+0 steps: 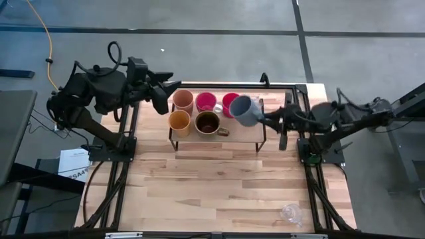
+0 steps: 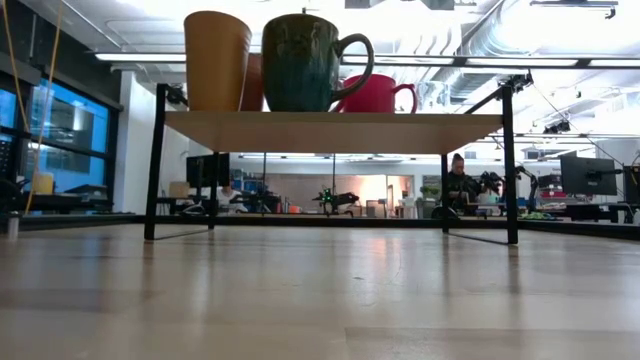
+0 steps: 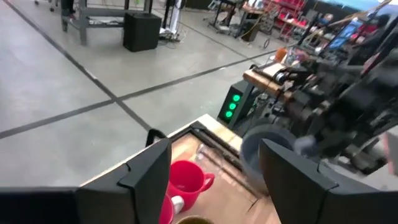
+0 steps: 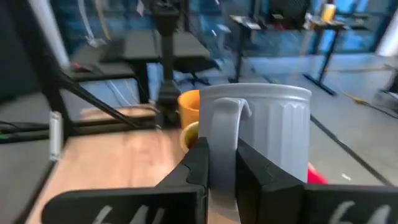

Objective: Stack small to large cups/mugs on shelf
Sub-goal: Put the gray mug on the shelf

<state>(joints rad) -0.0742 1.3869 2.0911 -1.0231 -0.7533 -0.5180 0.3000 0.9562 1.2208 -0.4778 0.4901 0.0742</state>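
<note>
Pinched by its handle in my right claw (image 4: 222, 163), grey-blue mug (image 4: 261, 140) hangs over shelf (image 1: 255, 139); left claw (image 3: 214, 171) spread.

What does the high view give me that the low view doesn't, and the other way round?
Only the high view shows the right gripper shut on the grey-blue mug by its handle, above the shelf's right end, the open left gripper at the left end, and a clear glass cup on the table. Only the low view shows the room behind. Both show the shelf holding the orange-yellow cup and dark-brown mug.
</note>
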